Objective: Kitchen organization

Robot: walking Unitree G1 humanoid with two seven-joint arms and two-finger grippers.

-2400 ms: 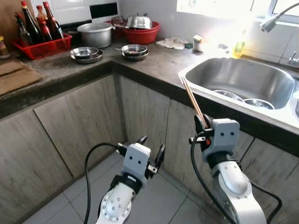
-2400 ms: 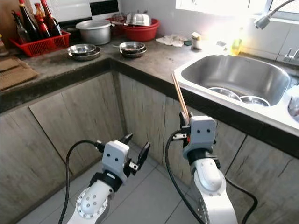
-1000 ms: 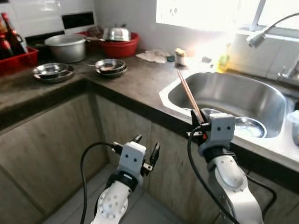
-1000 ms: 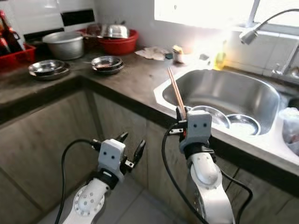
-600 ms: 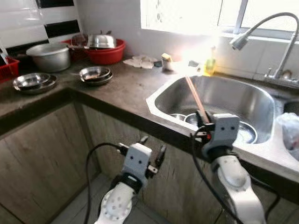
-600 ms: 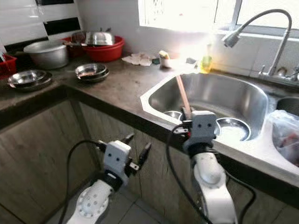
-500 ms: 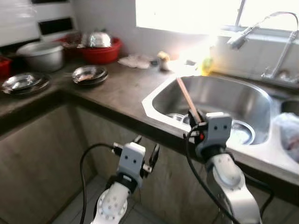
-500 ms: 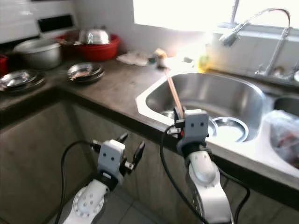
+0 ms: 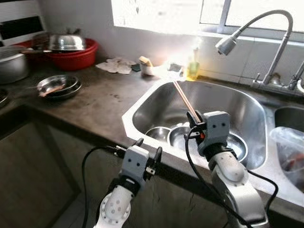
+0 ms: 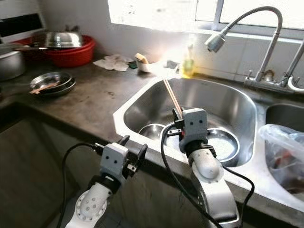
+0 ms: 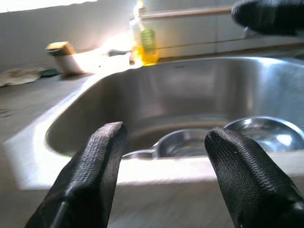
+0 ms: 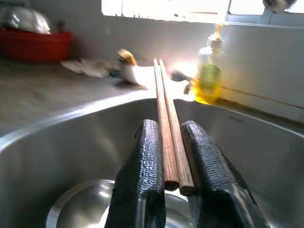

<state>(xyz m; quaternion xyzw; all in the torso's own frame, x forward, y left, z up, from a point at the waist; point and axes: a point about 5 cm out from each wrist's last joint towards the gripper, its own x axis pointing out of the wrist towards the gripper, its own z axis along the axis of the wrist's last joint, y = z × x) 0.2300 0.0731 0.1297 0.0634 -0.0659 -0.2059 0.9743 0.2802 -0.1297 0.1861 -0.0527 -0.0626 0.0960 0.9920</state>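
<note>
Chopsticks, a pair of long brown wooden ones (image 12: 169,142), are pinched side by side between the two black fingers (image 12: 142,175) of the right hand (image 9: 192,124), which is closed tight on their lower ends. The pair slants up and away from the hand, over the front part of the stainless steel sink basin (image 9: 247,107), their tips pointing toward the back wall. The right hand hangs over the sink's front rim, above the round steel bowls (image 10: 223,142) that lie in the bottom of the basin.

The left hand (image 9: 148,151) sits lower, in front of the bench's front edge and just below the sink's near corner; its two black fingers (image 11: 97,171) are spread wide apart with nothing between them, and its wrist view looks across the rim into the basin.

At the back edge of the bench, behind the sink, stand a yellow-green bottle of dish soap (image 12: 207,80) and a small white cup with a yellow sponge on top (image 10: 141,61); beside these lies a crumpled white cloth (image 9: 115,67). A curved grey tap with a spray head (image 10: 216,42) arches over the basin from the right. On the dark stone bench (image 9: 99,102) to the left rest a stack of shallow steel dishes (image 9: 58,86), and further back a red plastic tub holding a steel lid (image 9: 71,47).
</note>
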